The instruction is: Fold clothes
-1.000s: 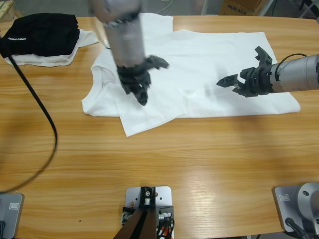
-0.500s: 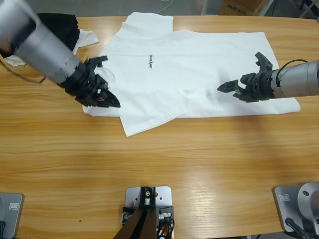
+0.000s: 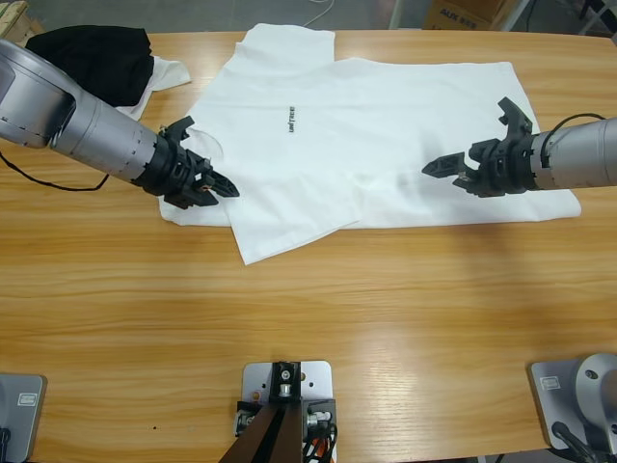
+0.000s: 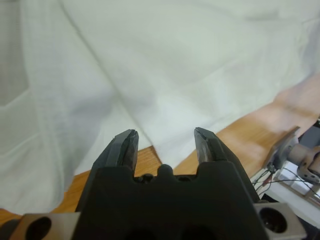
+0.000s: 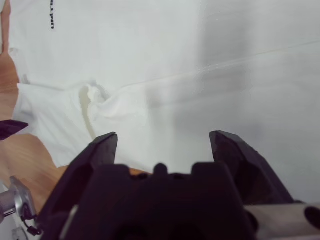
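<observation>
Reaching in from the left edge of the high view, the left pincer point(image 3: 214, 183) has its jaws spread and empty, low over the collar-side edge of the white T-shirt point(image 3: 386, 125), with its tips near the folded-over sleeve flap point(image 3: 289, 217). In the left wrist view the left pincer's two black jaws stand apart above white cloth and a strip of bare wood, with nothing between them. The right pincer point(image 3: 469, 159) enters from the right edge, jaws also spread wide and empty, over the shirt's lower body near the hem. The T-shirt lies flat across the upper middle of the wooden counter point(image 3: 308, 309), its small dark chest print point(image 3: 289, 119) facing up. A folded black garment point(image 3: 92, 63) rests on another white garment point(image 3: 169, 72) at the counter's upper left corner, apart from both pincers.
</observation>
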Robot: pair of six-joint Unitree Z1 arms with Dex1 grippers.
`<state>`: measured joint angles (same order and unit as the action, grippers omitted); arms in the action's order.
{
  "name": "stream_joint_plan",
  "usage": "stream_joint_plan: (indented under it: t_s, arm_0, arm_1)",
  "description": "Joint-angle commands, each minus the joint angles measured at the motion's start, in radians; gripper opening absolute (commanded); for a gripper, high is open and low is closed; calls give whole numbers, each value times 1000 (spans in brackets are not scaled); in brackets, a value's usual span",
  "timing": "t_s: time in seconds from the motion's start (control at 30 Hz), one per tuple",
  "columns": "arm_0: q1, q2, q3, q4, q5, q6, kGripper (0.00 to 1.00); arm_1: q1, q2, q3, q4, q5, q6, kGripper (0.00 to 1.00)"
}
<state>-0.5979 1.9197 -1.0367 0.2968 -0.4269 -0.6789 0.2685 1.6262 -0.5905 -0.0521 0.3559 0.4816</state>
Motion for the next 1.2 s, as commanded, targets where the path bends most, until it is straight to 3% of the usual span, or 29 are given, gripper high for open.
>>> stream_joint_plan:
  t_s: [0.03,0.07,0.1,0.13,0.2,1.2]
  arm_0:
    - [10,27,58,-16,-3,-2,757]
    - [10,27,58,-17,-2,-2,757]
    - [10,27,56,-19,-1,0,810]
    - [11,28,54,-21,0,1,943]
    - [13,31,53,-32,0,1,1000]
    - [-17,41,107,-179,56,-37,1000]
  arm_1:
    - [12,37,24,-4,34,-11,945]
    - [12,35,24,-5,34,-11,951]
    - [12,32,24,-5,33,-11,960]
    - [12,29,24,-5,32,-11,968]
    - [12,25,24,-5,32,-13,973]
    - [12,24,28,-8,21,-26,968]
